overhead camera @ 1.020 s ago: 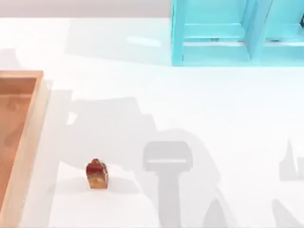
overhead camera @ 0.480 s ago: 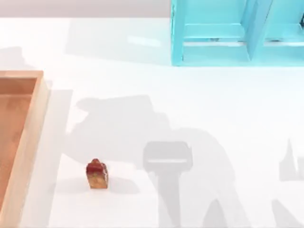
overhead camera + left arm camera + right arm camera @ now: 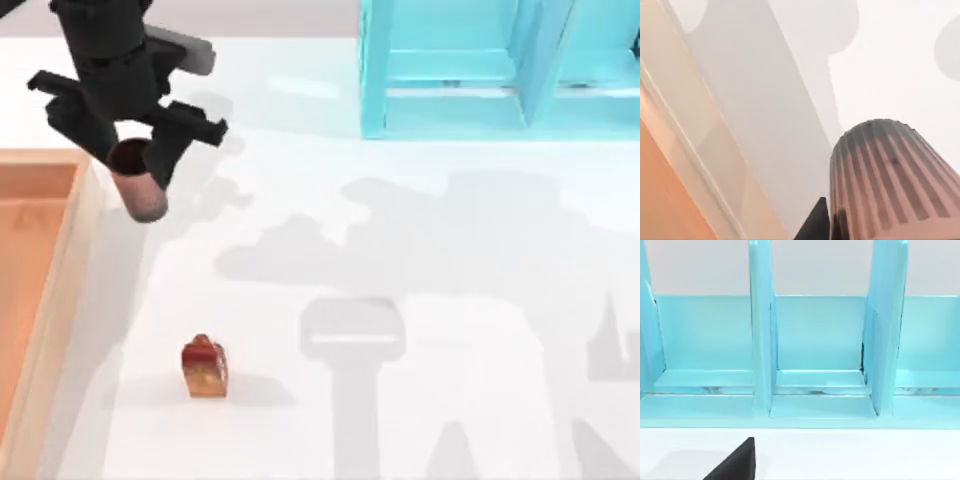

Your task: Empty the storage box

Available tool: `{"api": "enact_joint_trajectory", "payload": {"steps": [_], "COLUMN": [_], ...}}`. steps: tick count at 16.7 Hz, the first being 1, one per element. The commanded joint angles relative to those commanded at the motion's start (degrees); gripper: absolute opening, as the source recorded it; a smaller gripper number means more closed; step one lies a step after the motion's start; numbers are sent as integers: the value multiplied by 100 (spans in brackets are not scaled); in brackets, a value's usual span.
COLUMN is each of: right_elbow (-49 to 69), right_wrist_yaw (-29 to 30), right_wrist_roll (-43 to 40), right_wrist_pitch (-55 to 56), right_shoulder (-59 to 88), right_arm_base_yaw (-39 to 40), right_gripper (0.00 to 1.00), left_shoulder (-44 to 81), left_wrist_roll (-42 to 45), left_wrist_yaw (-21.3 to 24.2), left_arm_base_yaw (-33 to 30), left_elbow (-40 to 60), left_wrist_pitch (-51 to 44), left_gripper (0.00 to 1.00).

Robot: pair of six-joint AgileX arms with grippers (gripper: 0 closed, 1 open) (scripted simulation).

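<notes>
White and smooth, the table (image 3: 420, 260) spread out under soft grey shadows. At its left edge in the top view lay the large shallow wooden storage box (image 3: 62, 300), with a light tan rim and an orange-brown floor. Part of the box ran off the side of the picture, and the floor that could be seen was bare. Just above the box's far corner hung the black left gripper (image 3: 133, 165) on my left arm. Its fingers were closed around a small brown ribbed cup (image 3: 140, 190), which hung over the white table right beside the rim of the box, not over its floor. From the left wrist view, the same ribbed cup (image 3: 890, 180) looked big and close, with dark stripes running down its side, and the tan rim of the box (image 3: 700, 150) slanted past it. Nearer the front of the table stood a little red and gold block (image 3: 204, 367) with a rounded top, near the box but not touching it. At the far side of the table, toward the right, stood a turquoise-blue shelf unit (image 3: 450, 70) with upright walls. The right wrist view looked straight at that shelf (image 3: 815, 350) and showed one black fingertip of the right gripper (image 3: 735, 462), and I could not tell how wide that gripper was.
</notes>
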Motion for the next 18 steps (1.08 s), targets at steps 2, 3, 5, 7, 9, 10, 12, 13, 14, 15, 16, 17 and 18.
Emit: {"api": "enact_joint_trajectory", "payload": {"steps": [2,3,5,7,9,10,12,13,14,15,16,17,18], "right_elbow": [0,0,0,0,0,0,0,0,0,0,0,0,0], "right_wrist_yaw": [0,0,0,0,0,0,0,0,0,0,0,0,0], "right_wrist_roll": [0,0,0,0,0,0,0,0,0,0,0,0,0], "right_wrist_pitch": [0,0,0,0,0,0,0,0,0,0,0,0,0], "right_shoulder": [0,0,0,0,0,0,0,0,0,0,0,0,0], "right_arm_base_yaw": [0,0,0,0,0,0,0,0,0,0,0,0,0], "right_gripper": [100,100,100,100,100,100,100,100,100,100,100,100,100], "left_shoulder": [228,323,458,516,521,521,507,507,522,545,573,600,616], "left_wrist_roll": [-802,-1126,-1590,-1809,-1828,-1828,-1819,-1821,-1817,-1815,-1814,-1814,-1815], "left_wrist_yaw": [5,7,10,11,11,11,13,-2,-7,-2,6,12,14], "left_arm_base_yaw": [-802,-1125,-1587,-1805,-1824,-1824,-1804,-1801,-1806,-1808,-1810,-1812,-1812], "left_elbow": [26,33,34,25,23,23,-5,-84,-209,-364,-530,-684,-783], "left_wrist_pitch": [188,277,430,520,528,528,538,620,763,962,1177,1339,1441], "left_gripper": [0,0,0,0,0,0,0,0,0,0,0,0,0]}}
